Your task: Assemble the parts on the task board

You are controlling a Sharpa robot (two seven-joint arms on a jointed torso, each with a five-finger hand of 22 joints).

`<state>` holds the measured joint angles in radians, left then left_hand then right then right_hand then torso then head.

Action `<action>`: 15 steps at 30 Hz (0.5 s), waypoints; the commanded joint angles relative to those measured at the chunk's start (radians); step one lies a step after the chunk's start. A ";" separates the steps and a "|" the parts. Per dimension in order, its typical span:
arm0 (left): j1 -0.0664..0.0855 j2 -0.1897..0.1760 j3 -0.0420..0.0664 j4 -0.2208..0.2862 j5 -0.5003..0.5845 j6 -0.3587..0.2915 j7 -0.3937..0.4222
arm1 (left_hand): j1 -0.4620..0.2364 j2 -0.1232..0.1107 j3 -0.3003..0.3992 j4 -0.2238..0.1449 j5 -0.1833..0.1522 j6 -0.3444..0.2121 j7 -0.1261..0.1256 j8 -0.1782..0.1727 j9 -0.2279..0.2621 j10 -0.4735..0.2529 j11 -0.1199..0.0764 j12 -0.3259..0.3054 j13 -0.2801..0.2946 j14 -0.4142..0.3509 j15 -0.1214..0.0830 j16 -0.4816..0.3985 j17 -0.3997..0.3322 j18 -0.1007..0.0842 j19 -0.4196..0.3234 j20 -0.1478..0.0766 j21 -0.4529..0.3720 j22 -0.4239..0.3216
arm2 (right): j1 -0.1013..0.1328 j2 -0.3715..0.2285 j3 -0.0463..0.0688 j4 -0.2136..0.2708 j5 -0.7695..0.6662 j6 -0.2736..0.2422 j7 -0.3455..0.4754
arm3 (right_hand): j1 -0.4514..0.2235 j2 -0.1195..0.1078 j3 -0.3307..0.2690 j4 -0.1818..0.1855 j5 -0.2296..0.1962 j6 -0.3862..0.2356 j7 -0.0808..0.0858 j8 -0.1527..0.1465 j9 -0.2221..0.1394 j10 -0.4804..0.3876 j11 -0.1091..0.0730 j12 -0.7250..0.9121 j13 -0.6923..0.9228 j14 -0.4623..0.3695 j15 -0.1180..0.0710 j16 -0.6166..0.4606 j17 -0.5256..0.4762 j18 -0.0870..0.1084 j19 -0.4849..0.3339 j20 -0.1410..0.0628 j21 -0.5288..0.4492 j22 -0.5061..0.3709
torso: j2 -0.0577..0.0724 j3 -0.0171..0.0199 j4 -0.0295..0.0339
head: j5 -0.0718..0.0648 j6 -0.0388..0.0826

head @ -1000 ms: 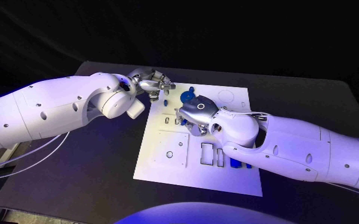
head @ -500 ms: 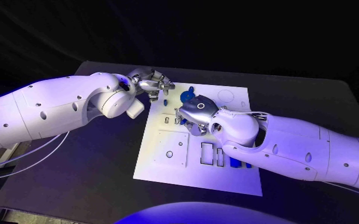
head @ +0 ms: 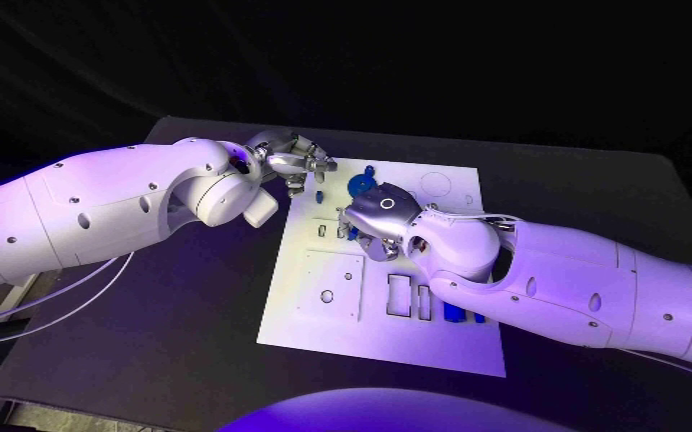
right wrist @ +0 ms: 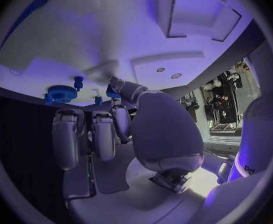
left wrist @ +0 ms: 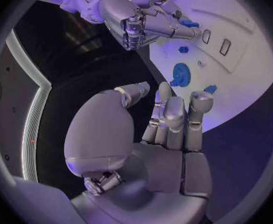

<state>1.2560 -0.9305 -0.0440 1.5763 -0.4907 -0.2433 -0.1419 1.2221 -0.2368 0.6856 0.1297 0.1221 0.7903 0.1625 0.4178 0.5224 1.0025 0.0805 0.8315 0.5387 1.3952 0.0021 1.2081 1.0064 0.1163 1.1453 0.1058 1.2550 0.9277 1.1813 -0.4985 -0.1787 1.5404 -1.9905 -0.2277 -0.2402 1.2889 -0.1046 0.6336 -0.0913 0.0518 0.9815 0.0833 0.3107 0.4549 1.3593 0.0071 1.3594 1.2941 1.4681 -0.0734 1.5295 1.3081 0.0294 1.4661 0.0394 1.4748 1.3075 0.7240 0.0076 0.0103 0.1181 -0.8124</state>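
Task board (head: pixel 325 327): lay flat in the middle of the black table (head: pixel 144 352), white, cut with rectangular recesses and small holes.
Recesses near the right forearm: held several blue parts (head: pixel 459 314) at the board's near right, partly hidden by the arm; their number could not be told.
Blue gear (left wrist: pixel 180 74): stood on the board near its far edge, seen also in the head view (head: pixel 361 186) and the right wrist view (right wrist: pixel 61 92).
Small blue peg (left wrist: pixel 183 49): stood on the board just beside the gear, between it and the right hand.
Blue piece at the board's edge (left wrist: pixel 210 89): lay just beyond the left hand's fingertips, apart from them.
Left hand (left wrist: pixel 167 119): hovered at the board's far left corner, fingers partly curled, thumb apart, nothing held; in the head view (head: pixel 296 164) sat just off the board's edge.
Right hand (head: pixel 378 222): hung over the board's middle, fingers curled in; a blue part (left wrist: pixel 187 23) showed at its fingertips in the left wrist view, whether pinched could not be told.
Right fingers in own wrist view (right wrist: pixel 102 134): bent toward the board, gear and peg just beyond their tips.
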 commanded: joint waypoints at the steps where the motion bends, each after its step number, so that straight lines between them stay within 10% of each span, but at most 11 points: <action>1: 0.000 0.001 0.001 0.002 0.006 0.005 -0.001 | 0.011 0.002 -0.005 0.000 -0.002 -0.006 0.003 -0.004 -0.001 -0.007 -0.003 -0.003 -0.001 0.001 0.002 0.004 0.001 0.014 0.008 -0.001 0.002 0.000 | 0.000 0.001 0.000 -0.001 0.002 0.042 0.014 | 0.006 0.006 0.007 -0.002 -0.003 0.003 0.000 0.002 0.001 -0.007 -0.001 -0.005 -0.002 0.080 -0.001 -0.004 0.156 -0.004 0.044 -0.001 -0.006 0.215 | 0.000 -0.0007 0.0008 | 0.001 -0.002; 15: 0.001 0.002 0.001 0.002 0.006 0.005 -0.004 | 0.011 0.002 -0.005 0.000 -0.002 -0.006 0.003 -0.004 -0.001 -0.007 -0.003 -0.003 -0.001 0.001 0.002 0.004 0.001 0.014 0.008 -0.001 0.002 0.000 | 0.000 0.005 0.000 -0.005 0.010 0.051 0.018 | -0.001 -0.012 0.007 -0.013 -0.003 -0.011 0.002 -0.012 -0.004 -0.008 0.001 -0.005 -0.001 0.079 0.001 -0.005 0.155 -0.003 0.043 0.000 -0.008 0.215 | -0.001 -0.0006 0.0007 | 0.002 -0.004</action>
<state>1.2560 -0.9302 -0.0440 1.5766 -0.4907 -0.2437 -0.1469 1.2244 -0.2346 0.6857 0.1297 0.1221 0.7899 0.1629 0.4178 0.5219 1.0021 0.0800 0.8314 0.5384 1.3952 0.0021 1.2081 1.0067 0.1162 1.1452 0.1058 1.2550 0.9277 1.1827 -0.4941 -0.1777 1.5366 -1.9807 -0.2002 -0.2289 1.2901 -0.1034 0.6418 -0.0994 0.0522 0.9778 0.0869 0.3030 0.4512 1.3593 0.0071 1.3566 1.2914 1.4681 -0.0734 1.5295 1.3080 0.0295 1.4661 0.0394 1.4682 1.3073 0.7235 0.0069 0.0107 0.1195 -0.8167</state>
